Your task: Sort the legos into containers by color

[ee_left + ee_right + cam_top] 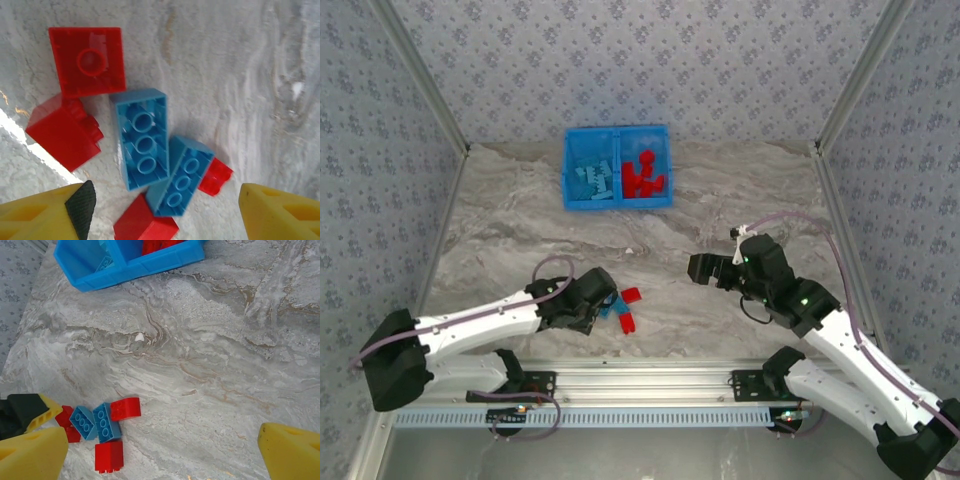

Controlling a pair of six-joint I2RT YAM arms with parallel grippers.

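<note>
While the left gripper (165, 217) hangs over the loose legos (628, 322), I count six of them on my feed: four red bricks (90, 60) and two blue bricks (143, 140). Its jaws stand apart with nothing pinched. The yellow fingers (280, 212) frame the bottom corners of the wrist view, and the pile lies between and just ahead of them on the marble table (250, 75).

Both blue bricks lie underside up, three tubes showing in each. The bigger one has its long axis running away from the gripper, nearly straight up the wrist picture. The second blue brick (181, 175) rests against its lower end, slanting up to the right, with a red brick touching it on either side.

From overhead, the pile sits near the table's front edge, left of centre. The right gripper (160, 455) is spread wide and empty, well apart from the pile.

One blue bin (610, 204) with two compartments stands at the far side, holding pale blue bricks (592, 180) on the left and red ones (642, 175) on the right. I cannot count those.
</note>
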